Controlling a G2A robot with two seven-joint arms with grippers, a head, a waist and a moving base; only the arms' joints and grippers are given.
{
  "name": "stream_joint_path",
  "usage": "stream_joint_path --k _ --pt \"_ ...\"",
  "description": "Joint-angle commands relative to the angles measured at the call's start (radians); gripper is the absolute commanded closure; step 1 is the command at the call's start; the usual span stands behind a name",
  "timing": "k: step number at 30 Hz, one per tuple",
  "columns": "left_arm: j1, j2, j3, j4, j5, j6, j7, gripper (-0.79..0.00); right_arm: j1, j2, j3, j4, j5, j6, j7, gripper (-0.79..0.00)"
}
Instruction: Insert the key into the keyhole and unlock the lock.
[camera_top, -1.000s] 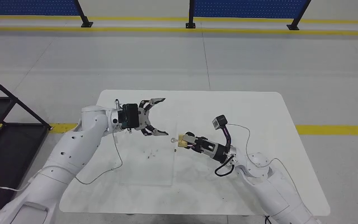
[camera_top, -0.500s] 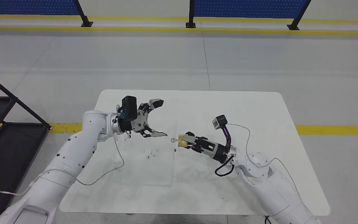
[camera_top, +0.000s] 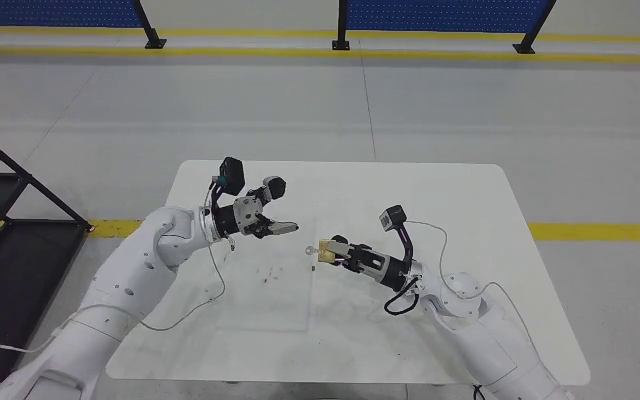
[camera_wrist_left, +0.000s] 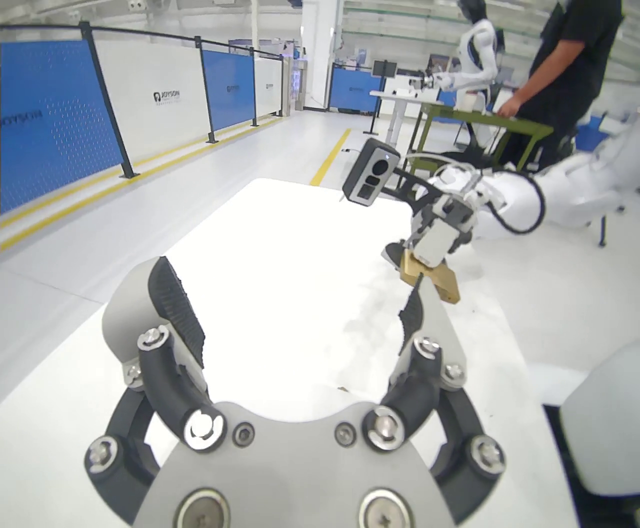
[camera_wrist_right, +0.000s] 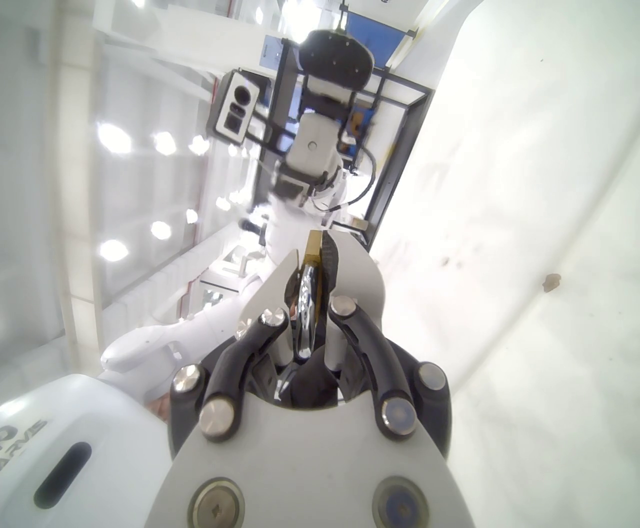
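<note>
At the white bench (camera_top: 450, 200), the right fingers (camera_wrist_right: 350, 280) are clamping the brass lock (camera_wrist_right: 314, 250) near its middle. The left fingers (camera_wrist_left: 175, 300) are hanging apart, empty, near it. Any nudge from them is risking twisting the lock in that narrow grip.

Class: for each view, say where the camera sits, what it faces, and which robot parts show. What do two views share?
Top view: overhead, facing down at the table; both arms show.
Left wrist view: behind the open left gripper, facing the right gripper.
Right wrist view: behind the right gripper, facing the left arm.
Shared: both wrist views show the lock.
</note>
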Motion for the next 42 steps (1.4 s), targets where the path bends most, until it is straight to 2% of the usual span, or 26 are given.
stream_joint_path --k 1,5,9,12,15,18,27,28,33,42 --pt "-0.003 0.012 0.000 -0.045 -0.249 0.099 -0.246 -0.785 0.000 0.000 0.000 0.000 0.000 0.000 0.000 0.000" --pt "0.004 0.035 -0.024 -0.100 -0.524 0.208 -0.523 -0.785 0.000 0.000 0.000 0.000 0.000 0.000 0.000 0.000" --pt "0.013 0.056 -0.050 -0.132 -0.693 0.332 -0.774 -0.785 0.000 0.000 0.000 0.000 0.000 0.000 0.000 0.000" --pt "0.021 0.067 -0.064 -0.142 -0.773 0.398 -0.915 -0.785 0.000 0.000 0.000 0.000 0.000 0.000 0.000 0.000" --pt "0.028 0.072 -0.073 -0.141 -0.826 0.435 -0.999 -0.785 0.000 0.000 0.000 0.000 0.000 0.000 0.000 0.000" --pt "0.039 0.070 -0.078 -0.130 -0.905 0.462 -1.005 -0.785 0.000 0.000 0.000 0.000 0.000 0.000 0.000 0.000" --pt "0.048 0.069 -0.073 -0.133 -0.919 0.465 -1.004 -0.785 0.000 0.000 0.000 0.000 0.000 0.000 0.000 0.000" --pt "0.075 0.063 -0.058 -0.139 -0.994 0.467 -1.001 -0.785 0.000 0.000 0.000 0.000 0.000 0.000 0.000 0.000" --pt "0.123 0.038 -0.015 -0.101 -1.234 0.354 -1.046 -0.785 0.000 0.000 0.000 0.000 0.000 0.000 0.000 0.000" --pt "0.071 -0.004 0.046 0.031 -1.289 0.312 -1.097 -0.785 0.000 0.000 0.000 0.000 0.000 0.000 0.000 0.000"
